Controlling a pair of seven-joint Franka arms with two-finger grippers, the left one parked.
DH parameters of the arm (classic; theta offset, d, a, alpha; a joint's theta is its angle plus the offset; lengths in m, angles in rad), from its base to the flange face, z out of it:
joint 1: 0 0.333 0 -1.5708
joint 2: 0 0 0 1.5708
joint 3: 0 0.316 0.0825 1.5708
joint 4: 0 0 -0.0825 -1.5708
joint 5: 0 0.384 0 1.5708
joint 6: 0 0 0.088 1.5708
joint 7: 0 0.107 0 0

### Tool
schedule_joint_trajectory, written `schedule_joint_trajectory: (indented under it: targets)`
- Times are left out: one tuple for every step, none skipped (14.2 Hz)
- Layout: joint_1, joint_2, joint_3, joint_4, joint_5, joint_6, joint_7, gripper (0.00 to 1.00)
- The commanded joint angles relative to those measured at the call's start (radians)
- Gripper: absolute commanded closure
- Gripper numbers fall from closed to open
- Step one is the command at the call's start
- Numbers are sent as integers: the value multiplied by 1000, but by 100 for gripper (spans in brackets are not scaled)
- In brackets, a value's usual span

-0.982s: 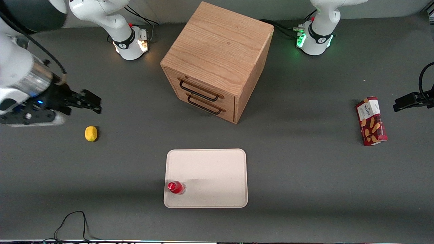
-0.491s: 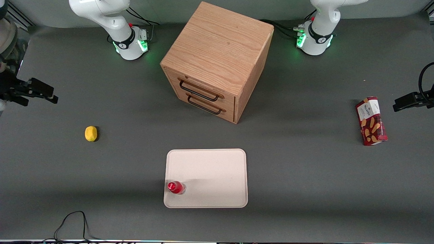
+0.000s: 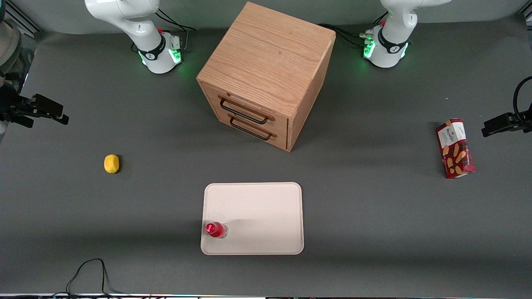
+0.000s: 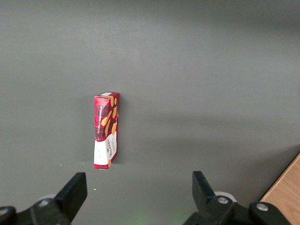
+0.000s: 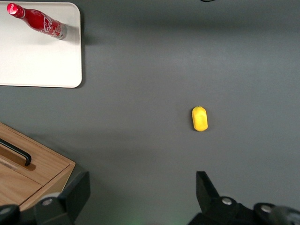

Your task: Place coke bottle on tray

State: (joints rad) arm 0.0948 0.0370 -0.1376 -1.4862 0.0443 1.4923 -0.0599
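The coke bottle (image 3: 215, 229), small and red with a red cap, stands upright on the cream tray (image 3: 257, 207), in the tray's corner nearest the front camera on the working arm's side. It also shows in the right wrist view (image 5: 40, 22), on the tray (image 5: 42, 65). My right gripper (image 3: 56, 113) is open and empty. It hangs above the table at the working arm's end, well away from the tray and the bottle. In the right wrist view the gripper (image 5: 142, 187) has its fingers spread wide over bare table.
A small yellow lemon-like object (image 3: 111, 163) lies on the table between my gripper and the tray, also in the right wrist view (image 5: 199, 118). The wooden two-drawer cabinet (image 3: 266, 70) stands mid-table, farther from the front camera than the tray. A red biscuit box (image 3: 455, 148) lies toward the parked arm's end.
My gripper has drawn back from near the lemon-like object toward the working arm's end of the table; in the last half second it hardly moved. The bottle and tray have not moved.
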Motion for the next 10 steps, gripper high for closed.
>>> schedule_joint_trajectory:
  targets:
    - [-27, -35, 18, -36, -11, 10, -23, 0]
    - [-36, -35, 30, -35, -12, 10, -23, 0]
    - [-38, -35, 33, -35, -12, 10, -23, 0]
    - [-37, -35, 33, -35, -12, 10, -23, 0]
    - [-27, -35, 27, -35, -12, 10, -23, 0]
    - [-17, -34, 23, -32, -14, 10, -23, 0]
    - [8, -34, 3, -32, -15, 10, -23, 0]
    - [20, -34, -13, -32, -20, 10, -23, 0]
    - [19, -32, -13, -31, -21, 10, -23, 0]
    - [19, -32, -13, -31, -21, 10, -23, 0]
